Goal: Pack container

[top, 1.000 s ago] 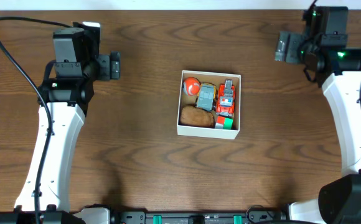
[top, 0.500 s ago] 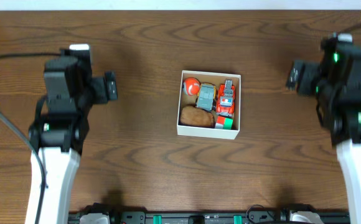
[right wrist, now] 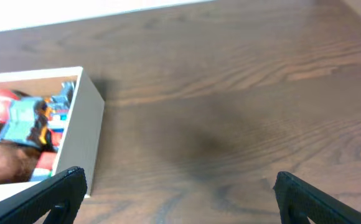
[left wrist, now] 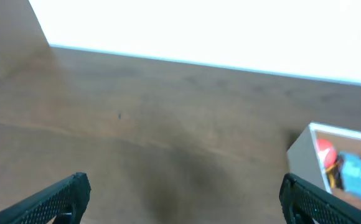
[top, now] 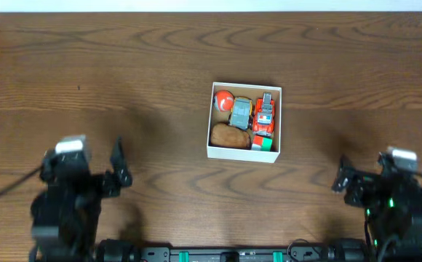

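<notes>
The container [top: 243, 151] is a small white-walled square box at the table's middle. It holds a red ball [top: 224, 100], a grey-blue toy car [top: 240, 113], a red toy truck [top: 265, 116], a brown lump [top: 229, 136] and a red-and-green block [top: 263, 143]. It also shows at the right edge of the left wrist view [left wrist: 302, 152] and at the left of the right wrist view [right wrist: 81, 140]. My left gripper [top: 118, 169] is open and empty near the front left. My right gripper [top: 344, 183] is open and empty near the front right. Both are far from the box.
The dark wooden table [top: 153, 65] stretches around the box. A white wall or edge lies beyond the table's far side in the left wrist view [left wrist: 199, 31]. Both arms sit low at the front edge of the overhead view.
Both arms have pulled back from the table's far corners to the front edge, away from the box. The box and its contents have not moved.
</notes>
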Robot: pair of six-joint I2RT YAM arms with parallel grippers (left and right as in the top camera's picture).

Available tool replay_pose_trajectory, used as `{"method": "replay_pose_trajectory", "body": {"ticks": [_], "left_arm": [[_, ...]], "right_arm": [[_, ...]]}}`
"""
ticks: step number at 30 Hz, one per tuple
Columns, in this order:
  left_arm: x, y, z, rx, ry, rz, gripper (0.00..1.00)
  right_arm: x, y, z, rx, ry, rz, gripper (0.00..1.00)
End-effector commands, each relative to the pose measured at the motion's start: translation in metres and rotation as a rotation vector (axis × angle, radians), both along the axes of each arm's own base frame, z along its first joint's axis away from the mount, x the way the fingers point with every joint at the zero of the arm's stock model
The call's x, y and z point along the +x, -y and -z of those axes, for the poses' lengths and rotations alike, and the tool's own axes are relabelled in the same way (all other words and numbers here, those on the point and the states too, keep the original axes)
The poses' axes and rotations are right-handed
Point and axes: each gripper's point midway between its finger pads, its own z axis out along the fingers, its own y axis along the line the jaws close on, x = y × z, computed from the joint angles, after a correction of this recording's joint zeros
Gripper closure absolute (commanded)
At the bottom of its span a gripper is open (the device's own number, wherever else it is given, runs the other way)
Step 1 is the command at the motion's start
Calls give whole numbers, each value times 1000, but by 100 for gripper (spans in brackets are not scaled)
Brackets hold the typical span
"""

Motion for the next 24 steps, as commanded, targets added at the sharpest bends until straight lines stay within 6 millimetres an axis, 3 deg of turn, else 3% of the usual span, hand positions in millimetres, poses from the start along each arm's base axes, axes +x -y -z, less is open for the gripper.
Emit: {"method": "replay_pose_trajectory", "body": {"ticks": [1,10,16,24], "left_arm": [[-21,-1,-9,24,69,6,2],[-30,-1,-7,23,73,7,2],[-36,-1,12,25,-9,8,2],[-50,-1,43,28,-149,10,2]], "right_arm": [[-12,-2,-4,39,50,13,1],[-16,-2,-3,56,56,21,1],[-18,-2,0,55,40,21,1],[-30,-2,20,55,-56,24,1]]}}
